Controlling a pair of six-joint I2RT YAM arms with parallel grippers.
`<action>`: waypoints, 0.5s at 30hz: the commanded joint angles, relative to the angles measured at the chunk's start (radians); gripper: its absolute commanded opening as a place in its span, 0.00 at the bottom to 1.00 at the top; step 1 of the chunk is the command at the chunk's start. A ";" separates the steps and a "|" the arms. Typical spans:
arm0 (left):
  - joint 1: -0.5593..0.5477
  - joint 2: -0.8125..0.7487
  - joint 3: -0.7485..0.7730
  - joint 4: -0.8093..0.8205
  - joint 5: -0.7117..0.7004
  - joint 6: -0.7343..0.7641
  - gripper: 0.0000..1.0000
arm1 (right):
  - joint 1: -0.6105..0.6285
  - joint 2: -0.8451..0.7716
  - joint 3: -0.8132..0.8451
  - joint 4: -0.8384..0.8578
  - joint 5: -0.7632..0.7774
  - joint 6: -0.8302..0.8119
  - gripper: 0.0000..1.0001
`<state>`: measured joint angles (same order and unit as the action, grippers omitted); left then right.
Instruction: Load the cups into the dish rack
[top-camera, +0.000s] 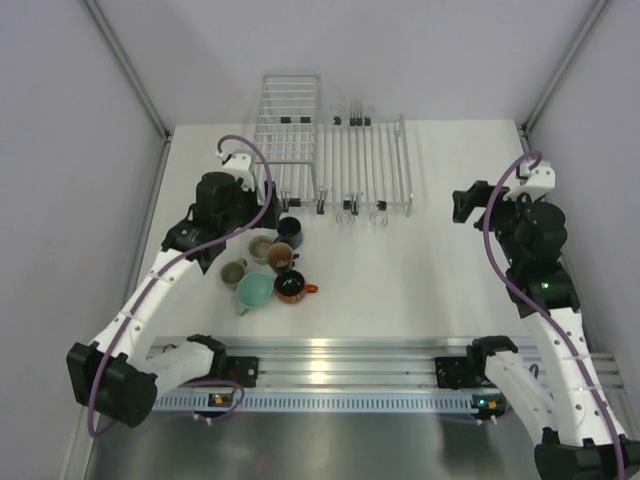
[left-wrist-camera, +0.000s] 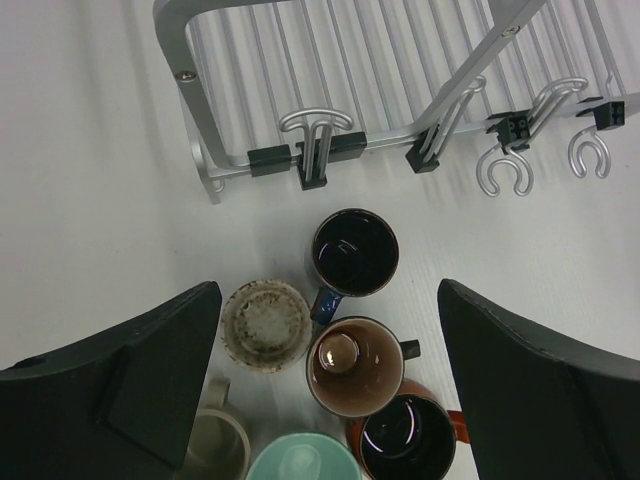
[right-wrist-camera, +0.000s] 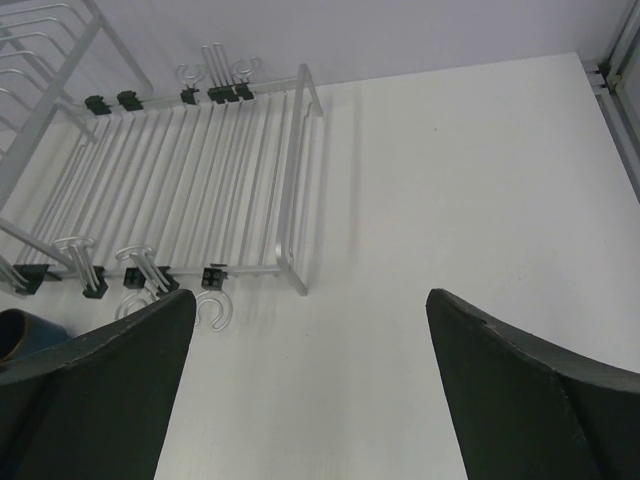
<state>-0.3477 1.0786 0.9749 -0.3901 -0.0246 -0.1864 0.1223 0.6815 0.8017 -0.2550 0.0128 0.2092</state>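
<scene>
The left gripper (left-wrist-camera: 330, 290) is hanging wide open, holding nothing, above the cups (left-wrist-camera: 345, 365), seemingly six, sitting clustered just before the dish rack (top-camera: 365, 165); the right gripper (right-wrist-camera: 310, 300) is gaping empty right of the rack

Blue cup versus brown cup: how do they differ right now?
The blue cup is dark inside and stands nearest the rack; the brown cup is glossy brown inside, one place farther from it. Blue's handle points away from the rack, brown's sideways. Both stand upright on the table.
</scene>
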 joint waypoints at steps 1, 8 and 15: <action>0.001 0.003 0.025 0.016 0.055 0.036 0.95 | 0.011 0.006 0.017 0.020 -0.007 -0.010 1.00; 0.001 0.069 0.028 -0.003 0.112 0.059 0.93 | 0.011 0.023 0.025 0.011 -0.008 -0.005 0.99; 0.001 0.187 0.048 -0.033 0.155 0.062 0.90 | 0.013 0.012 0.028 0.005 -0.004 -0.004 0.99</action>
<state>-0.3477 1.2396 0.9802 -0.4091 0.0944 -0.1410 0.1223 0.7078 0.8013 -0.2562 0.0097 0.2096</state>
